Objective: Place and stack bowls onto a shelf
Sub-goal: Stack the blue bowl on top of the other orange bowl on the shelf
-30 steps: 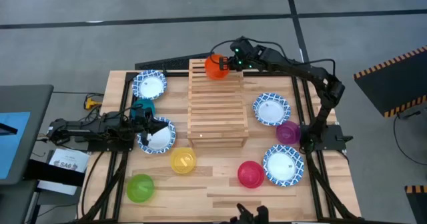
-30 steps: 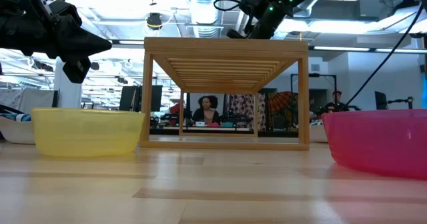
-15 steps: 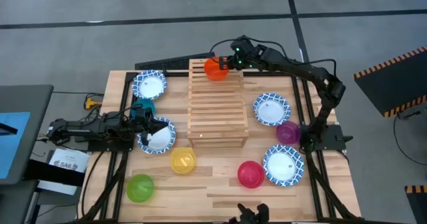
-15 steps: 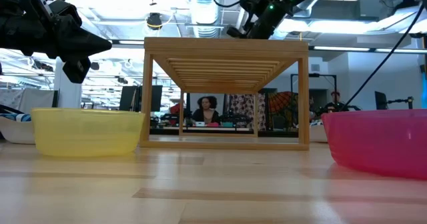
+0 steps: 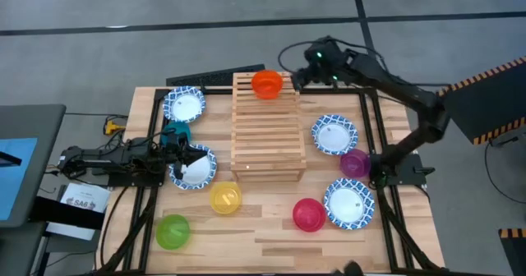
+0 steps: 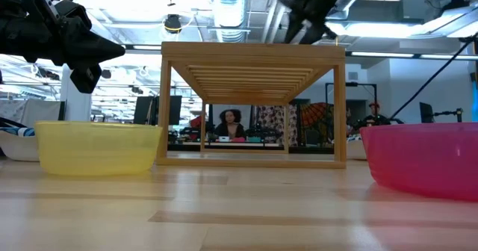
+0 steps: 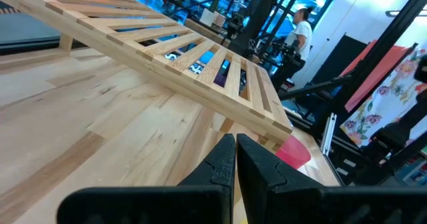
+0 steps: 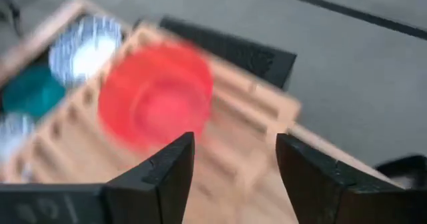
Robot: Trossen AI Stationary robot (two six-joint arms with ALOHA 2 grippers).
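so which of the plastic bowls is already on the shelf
The orange bowl, alone on the far end of the shelf. The yellow, pink, green, purple and teal ones are all on the table beside it.

You have four white bowls with blue rims: one at the far left (image 5: 183, 105), one at the near left (image 5: 193, 167), one at the right of the shelf (image 5: 334, 134), and one at the near right (image 5: 349, 203). You have six small plain bowls, one of each color: an orange bowl (image 5: 267, 84), a teal bowl (image 5: 175, 132), a purple bowl (image 5: 355, 163), a yellow bowl (image 5: 225, 198), a pink bowl (image 5: 309, 214) and a green bowl (image 5: 173, 231). That makes ten bowls in all. You have one wooden shelf (image 5: 268, 130). Only one bowl, the orange one, sits on it. You have two robot arms, one on each side.
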